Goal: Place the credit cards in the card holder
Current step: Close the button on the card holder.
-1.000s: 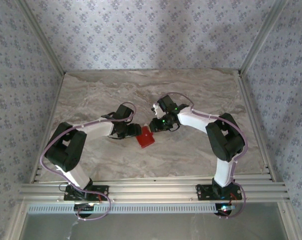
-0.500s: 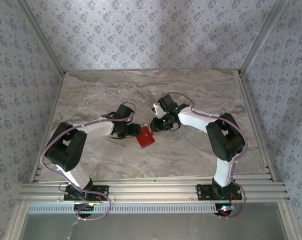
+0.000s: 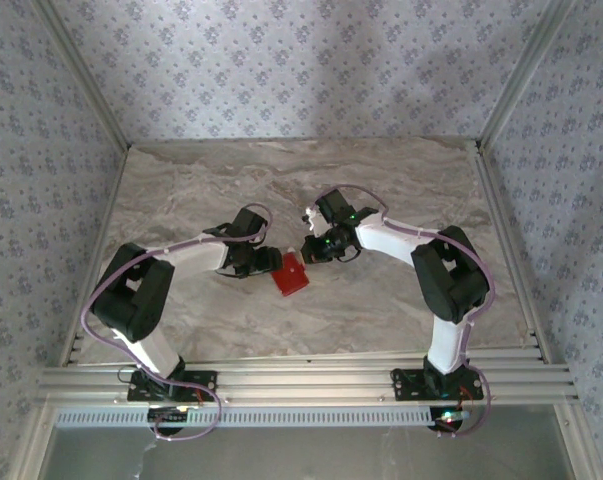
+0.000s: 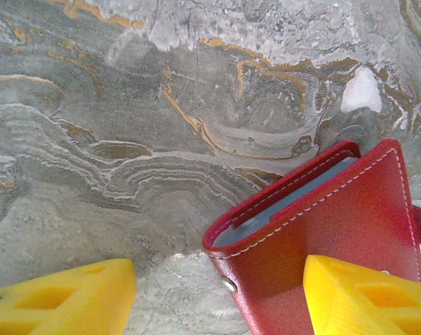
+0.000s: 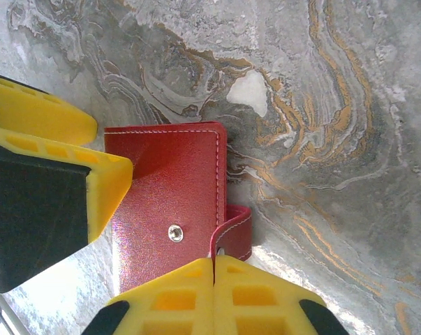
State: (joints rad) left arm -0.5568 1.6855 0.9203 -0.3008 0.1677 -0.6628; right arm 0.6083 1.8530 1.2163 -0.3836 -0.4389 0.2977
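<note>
One card holder (image 3: 291, 274), red with white stitching, folded shut and lying flat on the marble-patterned table (image 3: 401, 190). Near the table's middle, directly between the two pincers. Set askew to the table's edges from above, though too small there to give a long axis.

From the right wrist, long axis running straight away from the camera, cover side up. One pale snap stud (image 5: 175, 233) on that cover, toward the near end. One red strap (image 5: 235, 227) curling out from the right-hand long edge.

From the left wrist, open mouth of the fold pointing to the upper left, away from the camera. One grey-blue layer (image 4: 280, 208) showing inside that mouth; whether a card, cannot tell. One small metal rivet (image 4: 229, 284) at the near corner.

Right pincer (image 5: 213, 269) at the holder's near end, jaws pressed fully together. Strap's edge rising straight into the seam between the two yellow tips, apparently nipped there.

Left pincer (image 4: 217, 279) on the opposite side, jaws standing well apart and gripping nothing. One yellow finger (image 4: 364, 293) over the red cover, the other over bare table just beside the holder. Same two fingers seen from the right wrist at the holder's left edge, one overlapping the cover; actual contact impossible to judge.

Two arms in all, reaching in from left and right and nearly meeting over the holder.
</note>
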